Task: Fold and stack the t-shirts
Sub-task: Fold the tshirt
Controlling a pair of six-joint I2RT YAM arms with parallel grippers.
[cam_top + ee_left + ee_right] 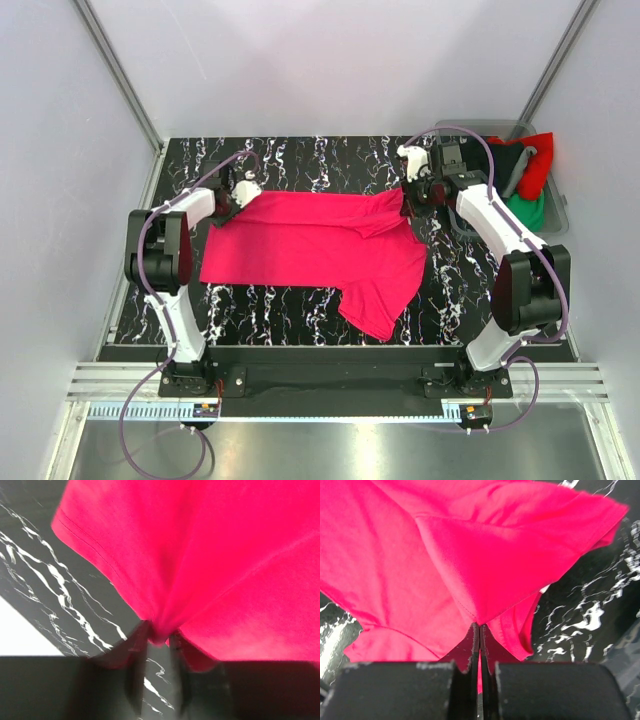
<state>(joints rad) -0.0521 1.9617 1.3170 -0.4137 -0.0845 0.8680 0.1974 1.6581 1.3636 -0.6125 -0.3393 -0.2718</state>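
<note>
A crimson-pink t-shirt (310,245) lies spread across the black marbled table (300,160). My left gripper (228,203) is slightly open at its far left corner; the left wrist view shows the cloth (200,555) bunched between the fingers (136,670). My right gripper (412,193) is shut on its far right corner, near a sleeve; the right wrist view shows the hem (470,570) pinched between closed jaws. One sleeve (375,300) hangs toward the near edge. Red, green and dark tees (528,180) lie heaped in the bin.
A grey plastic bin (556,215) stands at the table's far right corner, right behind my right arm. White walls and metal posts enclose the table. A black rail runs along the near edge.
</note>
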